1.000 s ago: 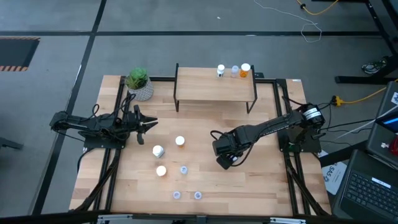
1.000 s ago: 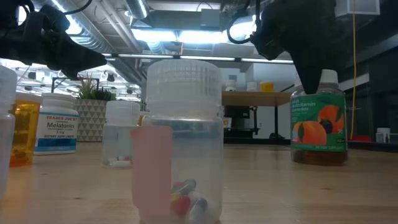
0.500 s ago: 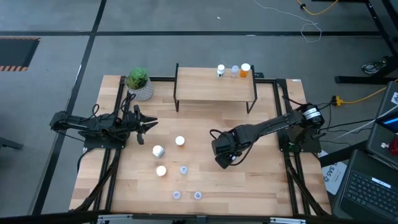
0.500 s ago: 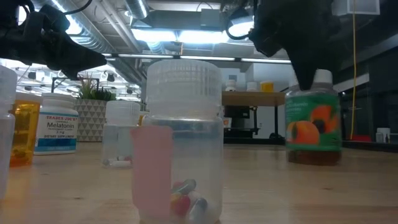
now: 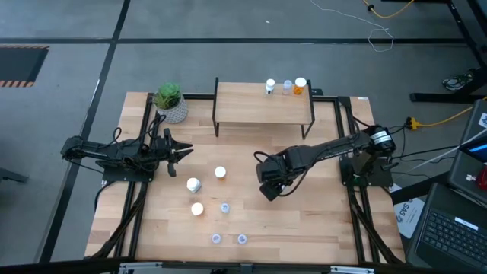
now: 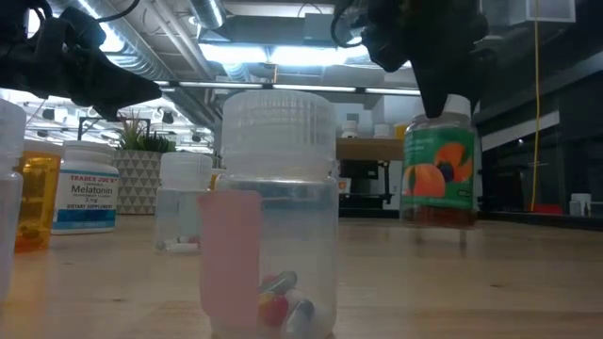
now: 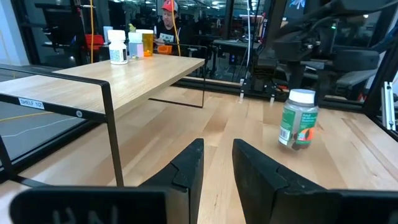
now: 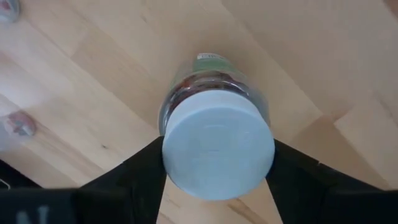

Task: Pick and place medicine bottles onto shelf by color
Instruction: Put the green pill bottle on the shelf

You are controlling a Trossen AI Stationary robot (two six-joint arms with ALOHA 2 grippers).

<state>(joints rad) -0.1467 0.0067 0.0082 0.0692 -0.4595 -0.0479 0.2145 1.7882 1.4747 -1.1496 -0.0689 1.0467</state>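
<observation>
My right gripper (image 5: 268,185) hangs over the middle of the table, right of centre, shut on a large greenish bottle (image 6: 438,174) with a white cap. That bottle also shows in the left wrist view (image 7: 298,121). The shelf (image 5: 262,106) stands at the far side and carries a white bottle (image 5: 270,86), a clear one (image 5: 287,87) and an orange one (image 5: 300,84) near its right end. Several more bottles stand on the table, among them a white-capped one (image 5: 220,173) and a white one (image 5: 193,185). My left gripper (image 5: 186,151) waits open at the table's left. My right gripper pinches the greenish bottle's white cap (image 8: 186,155) between its two fingers (image 8: 146,171), one on each side of the cap. The fingers come from above, pointing down. The bottle hangs upright below them, its base (image 6: 438,221) lifted a little clear of the table.
A green plant in a white pot (image 5: 169,101) stands left of the shelf. Small clear bottles (image 5: 225,207) sit toward the near edge, one (image 6: 273,207) right before the low camera. Bare tabletop (image 5: 319,221) lies near and right of my right gripper.
My right gripper has raised the greenish bottle off the table and carried it toward the table's left and a little toward the far edge. The bottle stood on the wood a second ago and now hangs clear, still upright.
</observation>
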